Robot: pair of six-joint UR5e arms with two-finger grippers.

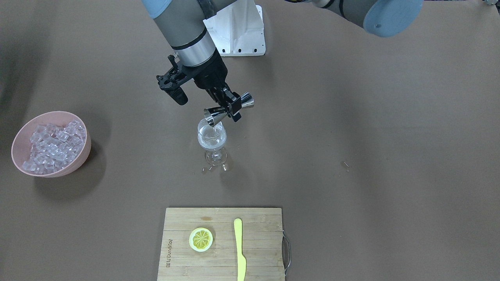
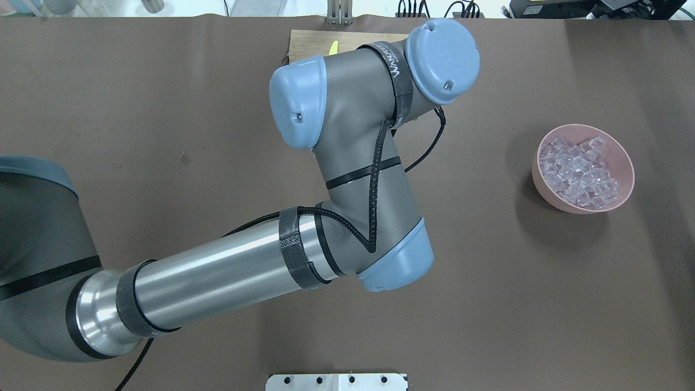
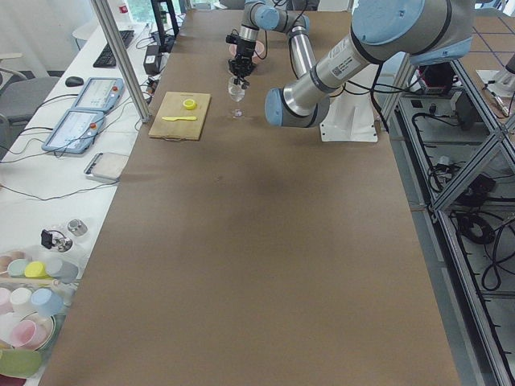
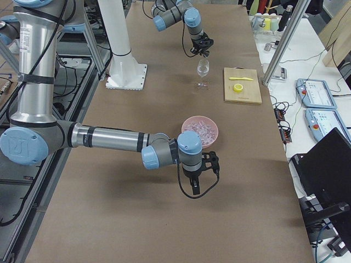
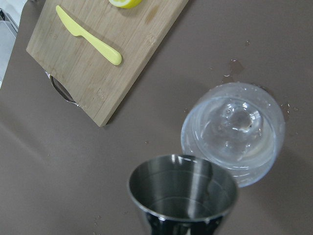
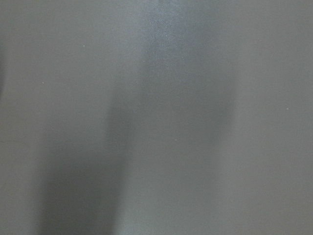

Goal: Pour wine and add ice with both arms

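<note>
Right now we see the left gripper (image 1: pixel 233 107) pinching a steel jigger (image 1: pixel 214 115) at its narrow waist, the jaws pressed against it. The jigger lies tipped on its side, its mouth just over the rim of a stemmed glass (image 1: pixel 212 134) that stands upright on the brown table (image 1: pixel 351 117). We find the wine (image 1: pixel 211 144), a small clear amount, in the bowl of that glass, and a few drops lie on the table beside its foot. The ice (image 1: pixel 52 146) sits heaped in a pink bowl (image 1: pixel 86 150), well apart from the glass, toward the robot's right. The right gripper (image 4: pixel 197 183) hangs above the table near that bowl; we cannot tell whether its fingers are spread or together. Across the table from the robot lies a wooden cutting board (image 1: pixel 261 242), and on it a lemon slice (image 1: pixel 200 239) and a yellow knife (image 1: pixel 239 249) lie near each other without touching.
</note>
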